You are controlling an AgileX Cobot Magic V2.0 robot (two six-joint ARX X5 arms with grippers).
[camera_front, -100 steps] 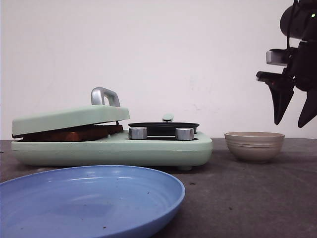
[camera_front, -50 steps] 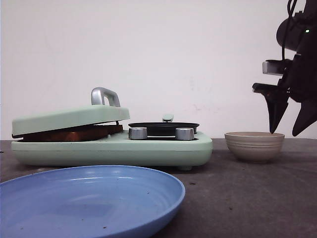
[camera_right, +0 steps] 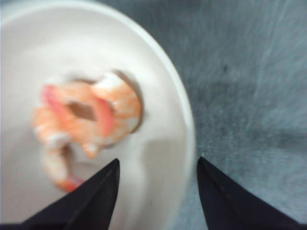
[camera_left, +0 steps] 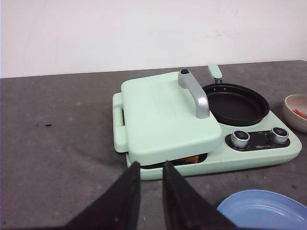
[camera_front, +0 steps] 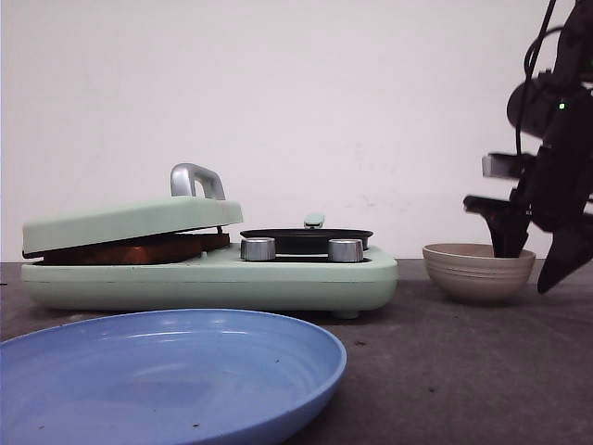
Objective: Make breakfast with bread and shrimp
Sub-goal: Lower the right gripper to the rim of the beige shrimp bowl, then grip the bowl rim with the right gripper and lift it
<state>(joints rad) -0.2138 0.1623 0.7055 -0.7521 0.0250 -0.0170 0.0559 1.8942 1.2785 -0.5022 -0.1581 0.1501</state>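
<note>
right claw (camera_right: pixel 156 191): spread wide and holding nothing, straddling the rim of the beige bowl (camera_front: pixel 478 272); one finger is inside the bowl, the other outside it.
shrimp (camera_right: pixel 86 120): a curled orange-pink cluster lying in the bowl at about 10 o'clock from the inner fingertip, not gripped.
left claw (camera_left: pixel 150 168): fingers close together with a thin gap, nothing between them, hovering in front of the green grill (camera_left: pixel 201 143).
bread (camera_front: pixel 130 250): browned, lying under the grill's nearly closed lid (camera_front: pixel 130 222).
pan (camera_left: pixel 236 101): black, no food in it.
blue plate (camera_front: pixel 167 380): nearest the camera, no food on it.
progress: likely early-middle; bread is toasting, shrimp not yet picked up, nothing plated.
counter (camera_front: pixel 463 371): dark grey, matte, slightly mottled.
room: plain white wall behind, at 12 o'clock.
</note>
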